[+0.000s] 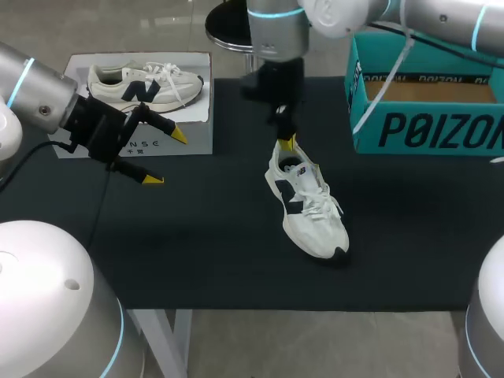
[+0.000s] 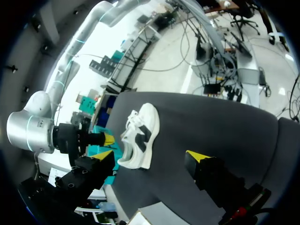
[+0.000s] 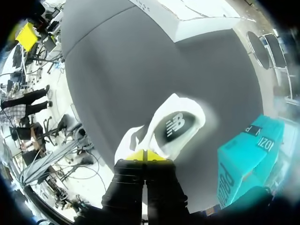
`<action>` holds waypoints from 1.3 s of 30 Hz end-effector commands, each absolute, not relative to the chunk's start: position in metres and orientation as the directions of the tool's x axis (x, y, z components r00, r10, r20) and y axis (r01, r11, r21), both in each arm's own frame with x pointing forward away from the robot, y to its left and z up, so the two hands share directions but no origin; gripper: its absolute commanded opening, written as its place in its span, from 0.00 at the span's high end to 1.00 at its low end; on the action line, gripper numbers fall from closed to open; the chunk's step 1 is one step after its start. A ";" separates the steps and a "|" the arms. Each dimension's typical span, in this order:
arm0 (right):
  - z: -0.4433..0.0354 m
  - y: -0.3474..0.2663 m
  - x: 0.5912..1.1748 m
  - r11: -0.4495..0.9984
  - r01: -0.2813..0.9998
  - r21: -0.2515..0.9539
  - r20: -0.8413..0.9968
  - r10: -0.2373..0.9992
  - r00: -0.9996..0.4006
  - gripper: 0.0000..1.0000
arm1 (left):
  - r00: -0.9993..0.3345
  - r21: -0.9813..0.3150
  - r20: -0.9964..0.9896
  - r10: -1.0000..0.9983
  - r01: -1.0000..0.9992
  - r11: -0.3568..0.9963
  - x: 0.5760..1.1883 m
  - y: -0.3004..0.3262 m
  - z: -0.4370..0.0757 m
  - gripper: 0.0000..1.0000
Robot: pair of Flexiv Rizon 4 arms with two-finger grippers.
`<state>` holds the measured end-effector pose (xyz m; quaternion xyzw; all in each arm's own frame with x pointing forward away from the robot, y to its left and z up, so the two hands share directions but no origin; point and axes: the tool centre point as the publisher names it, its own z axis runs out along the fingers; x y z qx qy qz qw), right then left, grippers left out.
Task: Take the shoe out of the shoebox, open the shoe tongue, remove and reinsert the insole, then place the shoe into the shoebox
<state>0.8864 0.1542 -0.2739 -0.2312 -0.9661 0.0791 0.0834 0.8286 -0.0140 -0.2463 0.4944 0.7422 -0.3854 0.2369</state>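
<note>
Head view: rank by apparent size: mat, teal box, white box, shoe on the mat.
1. mat
2-3. teal box and white box: look alike, and the teal box is cut off at the view's edge, so unranked
4. shoe

We record teal shoebox (image 1: 429, 118) cut off at the tabletop's far right corner, its interior largely unseen, shoe (image 3: 180, 124) partly hidden behind right gripper (image 3: 145, 155), heel rim covered by its pinched tips.

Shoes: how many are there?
2. One shoe lies on the mat, heel under the right tool. The other shoe is at the white box. The teal box could hide more.
</note>
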 end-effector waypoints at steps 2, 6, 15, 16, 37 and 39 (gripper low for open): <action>-0.260 0.147 0.885 0.945 0.323 0.042 0.011 0.323 -0.946 1.00 | -0.399 -0.337 -0.731 0.554 0.917 0.215 0.829 -0.014 -0.246 0.00; -0.255 0.143 0.887 0.958 0.135 0.253 -0.062 0.155 -0.986 1.00 | -0.399 -0.337 -0.731 0.554 0.917 0.215 0.829 -0.014 -0.246 0.00; -0.250 0.140 0.891 0.984 0.065 0.165 0.021 0.063 -0.998 1.00 | -0.399 -0.337 -0.731 0.554 0.917 0.215 0.829 -0.014 -0.246 0.00; -0.250 0.140 0.891 0.984 0.065 0.165 0.021 0.063 -0.998 1.00 | -0.399 -0.337 -0.731 0.554 0.917 0.215 0.829 -0.014 -0.246 0.00; -0.277 0.154 0.941 0.984 -0.146 0.098 -0.065 -0.140 -0.988 1.00 | -0.399 -0.337 -0.731 0.554 0.917 0.215 0.829 -0.014 -0.246 0.00; -0.281 0.156 0.949 0.983 -0.161 0.092 -0.057 -0.156 -0.986 1.00 | -0.399 -0.337 -0.731 0.554 0.917 0.215 0.829 -0.014 -0.246 0.00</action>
